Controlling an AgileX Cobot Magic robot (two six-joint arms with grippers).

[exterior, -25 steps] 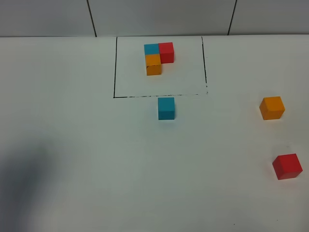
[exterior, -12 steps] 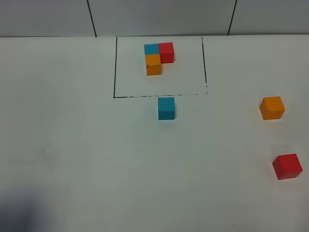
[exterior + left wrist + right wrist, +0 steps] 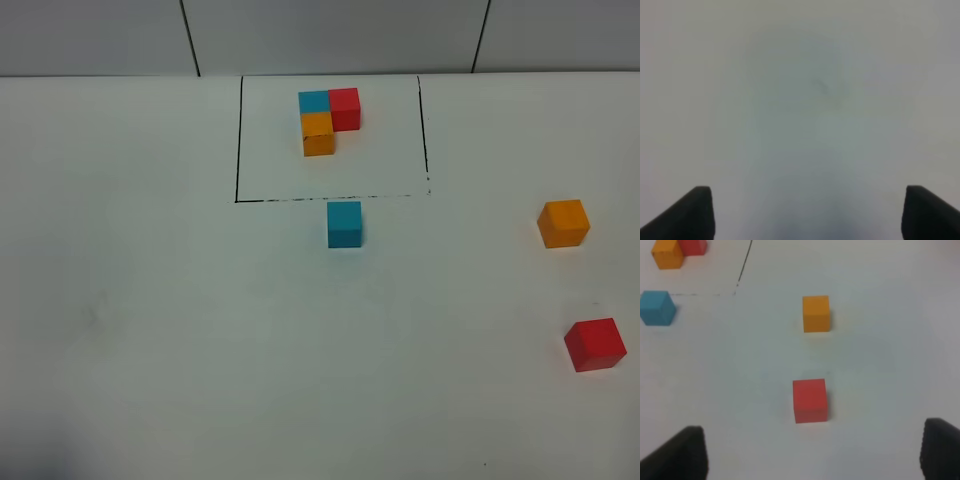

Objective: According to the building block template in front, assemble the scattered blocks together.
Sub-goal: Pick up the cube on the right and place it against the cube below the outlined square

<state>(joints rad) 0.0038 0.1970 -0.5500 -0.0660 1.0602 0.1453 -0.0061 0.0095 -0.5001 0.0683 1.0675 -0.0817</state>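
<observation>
The building block template [image 3: 328, 118], a blue, red and orange L of cubes, sits inside a black-lined rectangle at the far centre of the table. Of the scattered blocks, the teal-blue block [image 3: 344, 223] lies just below the frame's front line. The orange block [image 3: 563, 222] and the red block [image 3: 595, 344] lie far right. Neither gripper shows in the high view. My right gripper [image 3: 812, 452] is open, with the red block [image 3: 810, 400] just ahead of its fingertips and the orange block [image 3: 816, 313] beyond. My left gripper [image 3: 807, 215] is open over bare table.
The white table [image 3: 150, 300] ends at a grey panelled wall [image 3: 330, 35] behind the frame. In the right wrist view the teal-blue block [image 3: 657, 307] and part of the template [image 3: 670, 252] show off to one side.
The dark shadow at the lower left of the high view has shrunk back toward the corner and almost gone. No block has moved.
</observation>
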